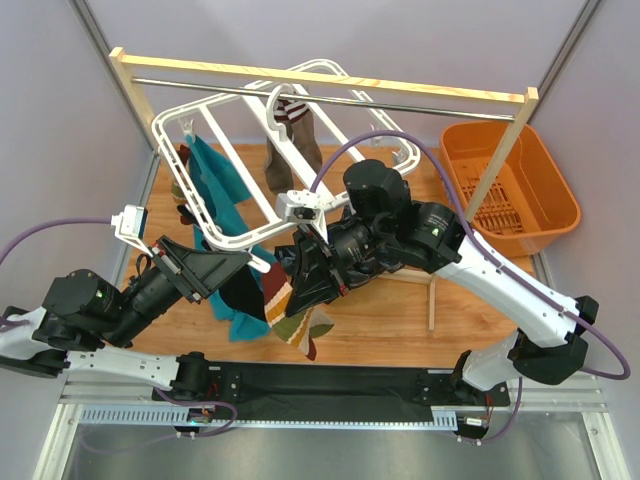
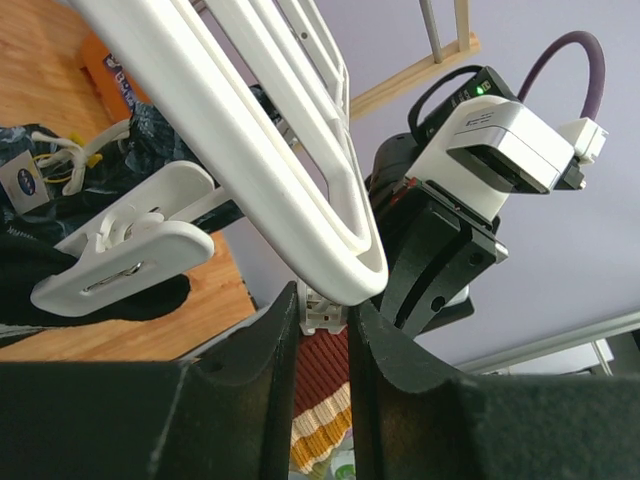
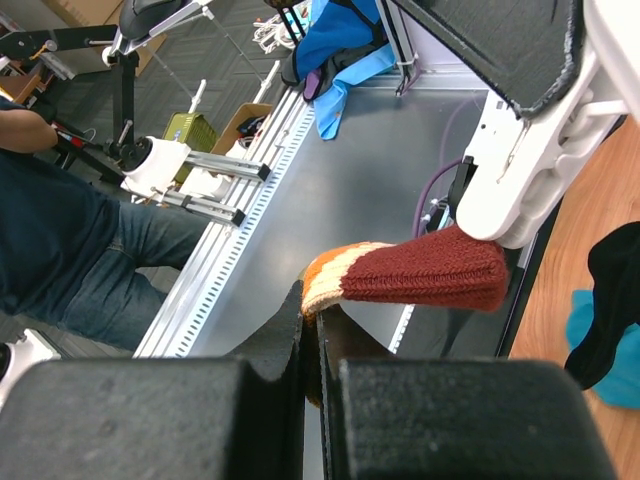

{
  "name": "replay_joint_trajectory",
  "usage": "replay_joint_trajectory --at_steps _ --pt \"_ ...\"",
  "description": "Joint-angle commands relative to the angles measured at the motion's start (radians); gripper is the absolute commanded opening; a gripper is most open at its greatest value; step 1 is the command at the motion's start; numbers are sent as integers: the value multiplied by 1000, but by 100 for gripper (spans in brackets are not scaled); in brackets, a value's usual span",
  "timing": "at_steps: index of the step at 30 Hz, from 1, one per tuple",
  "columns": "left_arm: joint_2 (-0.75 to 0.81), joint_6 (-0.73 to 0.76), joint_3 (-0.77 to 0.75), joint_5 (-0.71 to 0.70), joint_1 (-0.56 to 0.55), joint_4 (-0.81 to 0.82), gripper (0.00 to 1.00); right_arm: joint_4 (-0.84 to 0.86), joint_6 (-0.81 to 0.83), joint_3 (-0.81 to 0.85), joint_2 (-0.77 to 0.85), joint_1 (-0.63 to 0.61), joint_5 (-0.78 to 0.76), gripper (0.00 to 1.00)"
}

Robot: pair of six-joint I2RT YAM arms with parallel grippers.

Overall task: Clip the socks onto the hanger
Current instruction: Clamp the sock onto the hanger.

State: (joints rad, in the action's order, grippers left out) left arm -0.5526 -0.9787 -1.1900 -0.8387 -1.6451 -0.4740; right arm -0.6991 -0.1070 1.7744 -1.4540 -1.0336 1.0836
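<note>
The wooden surface [image 1: 400, 320] carries a wooden rack [image 1: 320, 78] across its far side. The white hanger [image 2: 245, 150] hangs tilted from the rack's rail, left of centre, with its near edge lowest and lying between the two arms. An orange basket [image 1: 500, 160] stands at the far right, well apart from the hanger.

The socks [image 1: 300, 320] hang under the hanger. A teal sock [image 1: 215, 185] is on its left side, and a brown sock [image 1: 300, 150] with a red-and-white cuff is near the hook at the far side. At the near edge is a bunch where a black sock [image 1: 245, 290] dangles beside a rust sock [image 3: 430, 270] with orange and cream bands.

The left end effector [image 2: 322, 300] reaches up just under the hanger's near corner, its fingers clenched on a small clip [image 2: 322, 312] there. The right end effector [image 3: 310, 300] is clenched on the rust sock's banded part, pinching it flat between the fingers. The sock's rust end sticks out to the left and touches the lower tip of a big clip [image 3: 520, 190]. Whether that clip bites the sock I cannot tell.
</note>
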Motion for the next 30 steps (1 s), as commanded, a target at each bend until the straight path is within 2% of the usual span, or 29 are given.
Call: replay_joint_trajectory --at_steps 1,30 --pt "0 15 3 15 -1 48 0 53 -10 36 -8 -6 13 0" --pt "11 25 -2 21 -1 46 0 139 -62 14 -22 55 53 0"
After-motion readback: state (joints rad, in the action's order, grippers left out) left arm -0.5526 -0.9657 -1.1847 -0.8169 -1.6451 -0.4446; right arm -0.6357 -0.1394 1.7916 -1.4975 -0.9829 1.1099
